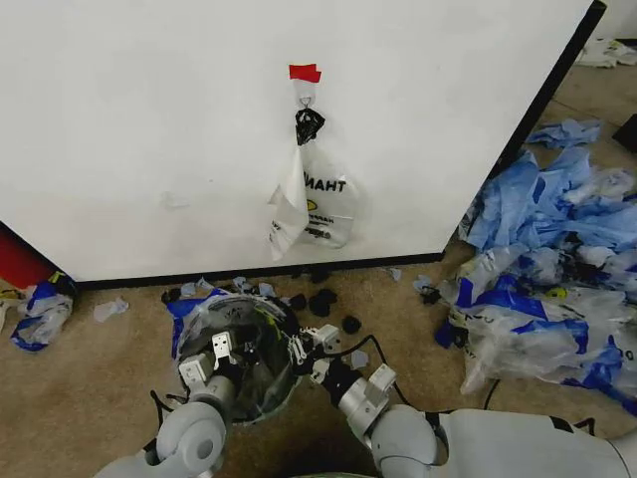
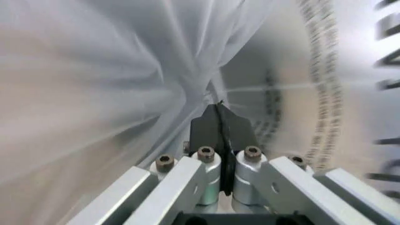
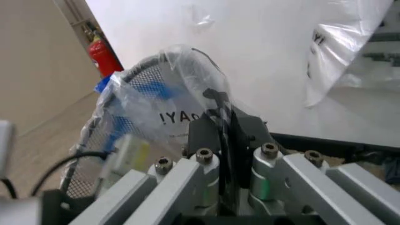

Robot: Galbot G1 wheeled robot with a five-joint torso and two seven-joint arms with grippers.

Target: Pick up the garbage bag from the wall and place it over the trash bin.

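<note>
Both hands [image 1: 261, 351] pinching garbage bag [image 1: 239, 334] over trash bin [image 1: 244, 393]

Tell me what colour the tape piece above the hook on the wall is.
Red. The tape piece on the white wall shows best in the head view.

The left claw [image 2: 220, 119] is pinched closed on the thin, see-through garbage bag [image 2: 125, 84].
</note>
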